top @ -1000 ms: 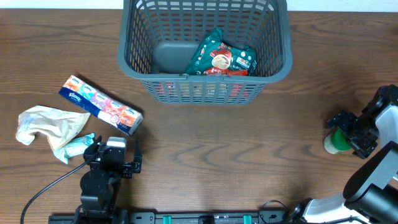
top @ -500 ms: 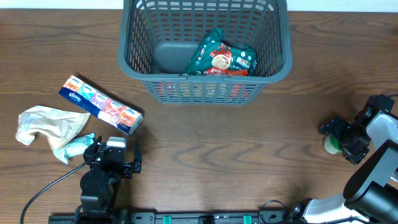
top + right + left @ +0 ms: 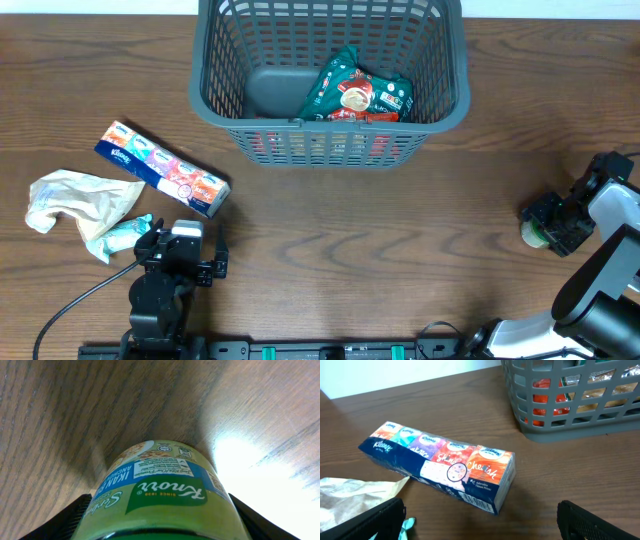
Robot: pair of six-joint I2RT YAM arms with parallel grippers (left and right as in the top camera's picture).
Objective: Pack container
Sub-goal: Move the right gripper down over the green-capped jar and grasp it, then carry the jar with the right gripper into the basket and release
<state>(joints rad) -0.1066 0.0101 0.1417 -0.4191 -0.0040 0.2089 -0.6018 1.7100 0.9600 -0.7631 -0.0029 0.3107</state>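
Observation:
The container (image 3: 300, 122) is a dark grey slotted basket at the table's far middle, also seen in the left wrist view (image 3: 555, 430). A green and red snack bag (image 3: 355, 92) lies inside it. At the right edge a green Knorr jar (image 3: 533, 236) stands on the table. My right gripper (image 3: 550, 224) is shut on it, and in the right wrist view the jar (image 3: 160, 480) fills the gap between both fingers (image 3: 65, 522). At the front left my left gripper (image 3: 182, 246) stands open and holds nothing (image 3: 480, 525).
A long Kleenex tissue pack (image 3: 162, 168) (image 3: 440, 462) lies just beyond the left gripper. A crumpled pale wrapper (image 3: 75, 200) (image 3: 350, 495) and a small teal packet (image 3: 125, 232) lie to its left. Bare wood separates the two arms.
The right gripper has moved in over the jar and its jaws have closed from wide open onto the jar's sides. The left arm has not moved.

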